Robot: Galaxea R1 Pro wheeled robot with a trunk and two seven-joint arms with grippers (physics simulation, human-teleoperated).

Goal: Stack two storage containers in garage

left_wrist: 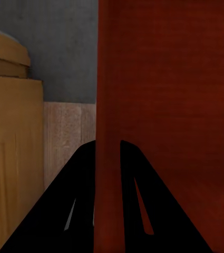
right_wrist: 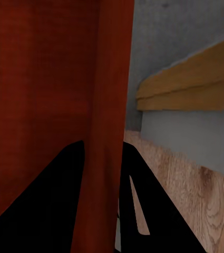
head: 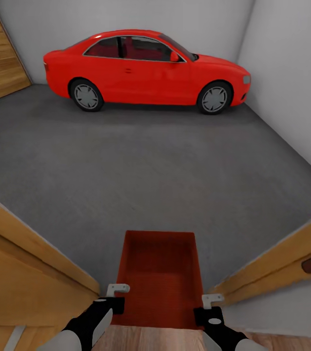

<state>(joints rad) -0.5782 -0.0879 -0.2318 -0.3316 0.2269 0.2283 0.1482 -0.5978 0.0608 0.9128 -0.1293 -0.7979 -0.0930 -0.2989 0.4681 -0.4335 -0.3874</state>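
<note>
Head view, container: one orange-red storage container [head: 159, 275] is held in the doorway, its far end out over the dark grey garage floor [head: 141, 170], its near end above light wood planks [head: 150, 339].
Head view, left gripper: the left gripper [head: 116, 292] sits on the container's left wall near the near corner.
Head view, right gripper: the right gripper [head: 211, 301] sits on the container's right wall near the near corner.
Head view, surroundings: a red car [head: 145, 70] stands well beyond the container, against the far white-grey wall; wooden door panels [head: 19, 273] flank the container on both sides.
Left wrist view: the left gripper [left_wrist: 109, 158] straddles the container [left_wrist: 169, 105] wall, one dark finger [left_wrist: 75, 195] on each face, clamped on the thin wall; a wooden door [left_wrist: 11, 158] and wood planks lie beside the container.
Right wrist view: the right gripper [right_wrist: 104, 158] likewise pinches the container [right_wrist: 43, 95] wall between its fingers [right_wrist: 138, 195]; beside the container are grey floor, a wooden panel edge [right_wrist: 191, 84] and wood planks.
</note>
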